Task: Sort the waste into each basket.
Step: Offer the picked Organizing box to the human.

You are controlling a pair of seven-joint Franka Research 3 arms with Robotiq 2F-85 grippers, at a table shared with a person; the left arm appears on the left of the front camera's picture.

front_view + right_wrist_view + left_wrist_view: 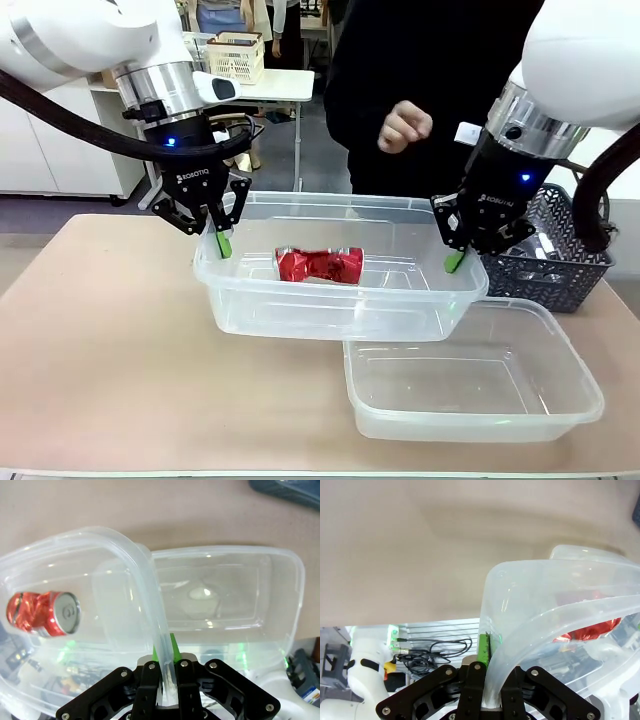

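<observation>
- Left gripper (222, 243) and right gripper (456, 261), fingers pinched tight on opposite end rims, hold the tub (300, 300) clear of the table.
- A crushed red can (319, 265) lies inside, mid-floor.
- Second tub (560, 345) sits near-right, empty.
- Risk: uneven arm motion could flex the thin rim, slipping a grip and dumping the can.

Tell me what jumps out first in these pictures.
The crushed red can lying inside the clear tub at the table's middle. Both arms hold that tub by its rim: the left gripper at one end, the right gripper at the other. A second tub, empty, sits partly beneath its right end.
</observation>
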